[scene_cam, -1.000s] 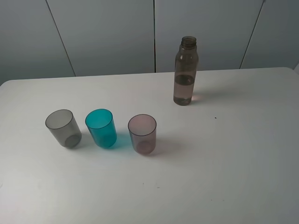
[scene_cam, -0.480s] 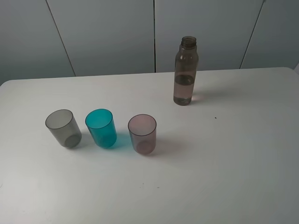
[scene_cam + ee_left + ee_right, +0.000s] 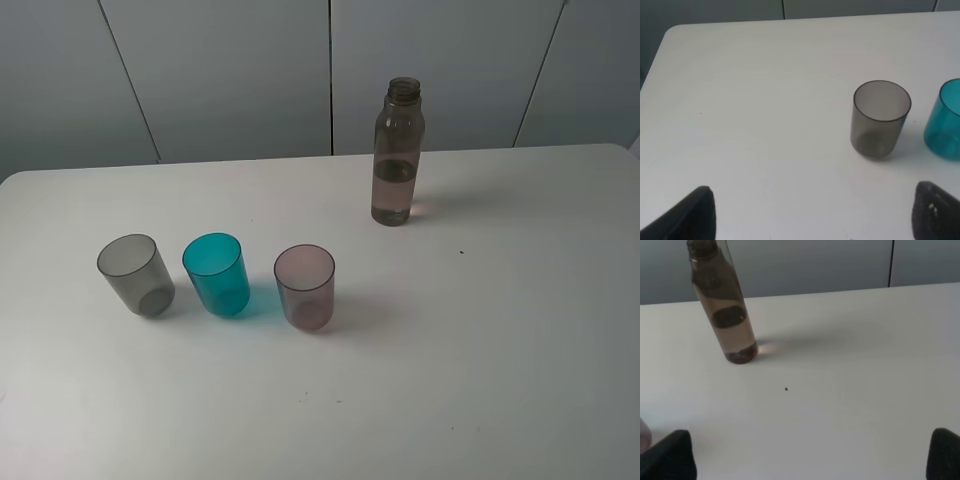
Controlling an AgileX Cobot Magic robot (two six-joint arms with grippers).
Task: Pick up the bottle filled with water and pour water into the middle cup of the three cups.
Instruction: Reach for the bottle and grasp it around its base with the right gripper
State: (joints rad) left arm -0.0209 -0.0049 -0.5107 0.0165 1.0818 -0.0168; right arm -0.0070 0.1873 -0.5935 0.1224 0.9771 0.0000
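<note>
The left claw (image 3: 815,217) is spread wide, its two dark fingertips (image 3: 696,214) far apart with only bare white surface (image 3: 755,100) between them. Ahead of it the smoky grey cup (image 3: 880,120) stands upright, and just beside that is the teal middle cup (image 3: 946,120), cut off by the frame edge. The right claw (image 3: 807,457) is likewise spread wide and holds nothing. Well ahead of it the bottle (image 3: 725,310) stands upright and uncapped, partly filled with water. Seen from above, the cups form a row, grey, teal, then the pink cup (image 3: 305,287), none touching. The bottle stands well behind the pink one.
</note>
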